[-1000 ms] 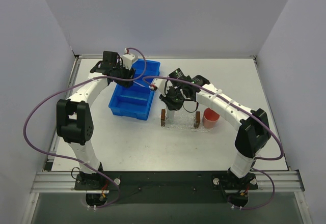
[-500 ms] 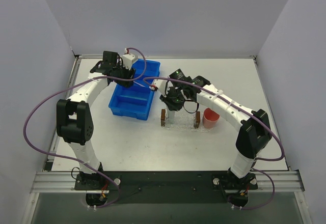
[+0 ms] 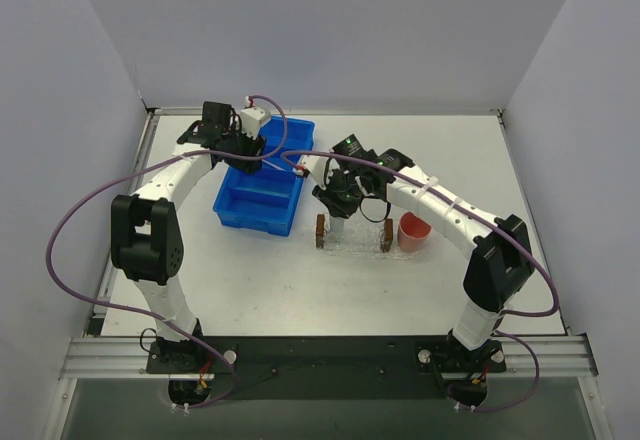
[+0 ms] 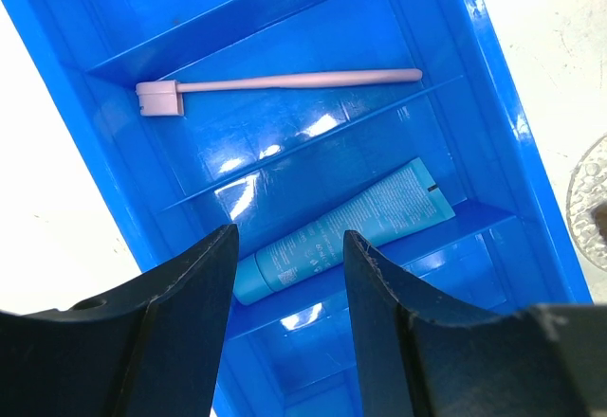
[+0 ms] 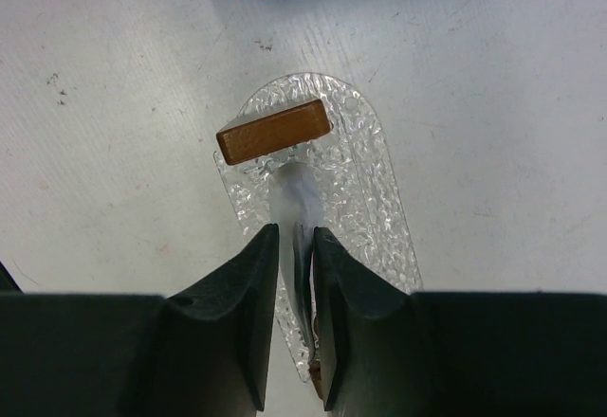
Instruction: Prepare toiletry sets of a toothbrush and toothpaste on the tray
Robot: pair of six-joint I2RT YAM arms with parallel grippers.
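The pink-lilac toothbrush (image 4: 285, 81) lies in a compartment of the blue bin (image 4: 493, 123). The brighter blue toothpaste tube (image 4: 351, 240) lies one compartment nearer. My left gripper (image 4: 289, 237) is open and empty, hovering above that tube over the bin's far end (image 3: 245, 150). My right gripper (image 5: 296, 237) is shut on the pale grey-blue toothpaste tube (image 5: 302, 204). It holds the tube upright over the clear glittery tray (image 5: 365, 171), with the tube's far end close to a brown block (image 5: 273, 131). The tray (image 3: 353, 242) sits right of the bin, under the right gripper (image 3: 337, 205).
The blue compartmented bin (image 3: 258, 192) stands left of the tray. A round pink cup (image 3: 413, 230) stands right beside the tray's right end. White table surface (image 3: 300, 280) lies in front of the tray. Walls enclose the left, back and right.
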